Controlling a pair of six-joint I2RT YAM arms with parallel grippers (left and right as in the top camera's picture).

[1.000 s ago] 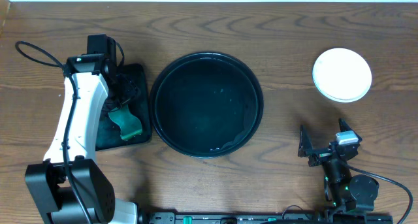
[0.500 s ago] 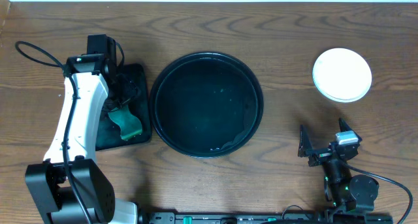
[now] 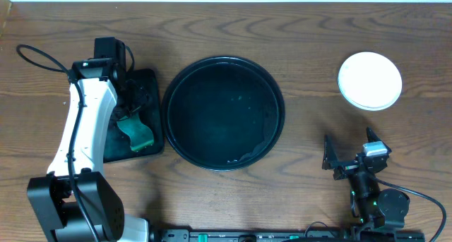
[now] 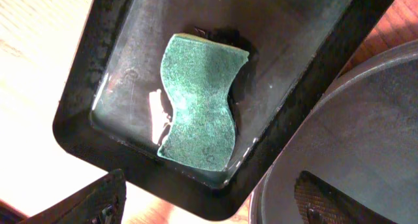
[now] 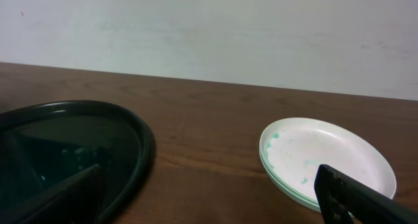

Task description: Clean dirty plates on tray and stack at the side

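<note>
Smeared plates sit stacked on the counter, apart from the tray — left gripper, jaws parted, above a green sponge; right gripper jaws likewise wide.

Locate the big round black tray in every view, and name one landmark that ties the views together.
Overhead: the tray fills the centre of the picture.
Left wrist: the tray cuts in at the lower right corner, cropped.
Right wrist: the tray lies at the lower left, partly cropped.
Shared landmark: the wooden table under it shows in all three views.
</note>
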